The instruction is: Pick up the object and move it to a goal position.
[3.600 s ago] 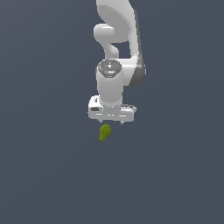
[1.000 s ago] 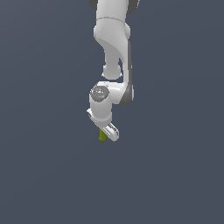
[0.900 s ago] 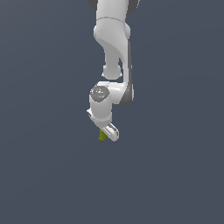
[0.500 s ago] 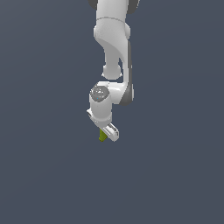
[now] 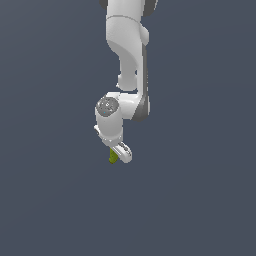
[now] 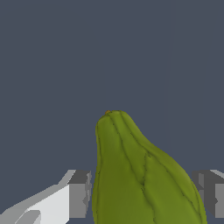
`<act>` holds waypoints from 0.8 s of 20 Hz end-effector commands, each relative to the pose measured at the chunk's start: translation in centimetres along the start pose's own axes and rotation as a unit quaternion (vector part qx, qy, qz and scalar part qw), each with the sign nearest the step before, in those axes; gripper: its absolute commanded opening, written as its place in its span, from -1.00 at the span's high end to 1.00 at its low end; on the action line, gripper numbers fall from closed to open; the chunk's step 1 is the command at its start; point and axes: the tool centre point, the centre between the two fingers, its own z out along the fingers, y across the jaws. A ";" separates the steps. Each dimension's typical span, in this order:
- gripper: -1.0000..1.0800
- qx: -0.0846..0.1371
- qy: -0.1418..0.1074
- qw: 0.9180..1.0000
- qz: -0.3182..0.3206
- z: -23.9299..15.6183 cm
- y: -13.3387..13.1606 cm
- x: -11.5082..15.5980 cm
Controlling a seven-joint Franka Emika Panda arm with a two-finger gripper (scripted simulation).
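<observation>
Olive-green object (image 5: 113, 156) clamped in white gripper (image 5: 119, 155), hanging below the Panda arm (image 5: 129, 55) against plain slate-grey backdrop.

Seen in the exterior view poking out just beneath the tilted hand, on the exterior view's left of the lower finger. Shown up close in the wrist view as a ridged, pear-like green piece (image 6: 140, 179) tapering to a narrow tip, pinched between two grey finger pads (image 6: 79, 193), one touching each flank. No surface visible under it.

green object (image 6: 140, 179), between grey fingers (image 6: 78, 194)
</observation>
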 end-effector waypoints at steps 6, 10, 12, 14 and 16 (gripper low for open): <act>1.00 0.000 0.001 1.000 0.000 -3.2 0.1 4.4; 1.00 0.000 0.001 1.000 0.000 -5.1 0.2 7.2; 1.00 0.000 0.001 1.000 0.000 -6.1 0.2 8.5; 1.00 0.000 0.001 1.000 0.000 -6.9 0.2 9.7; 1.00 0.000 0.001 1.000 0.000 -7.6 0.2 10.8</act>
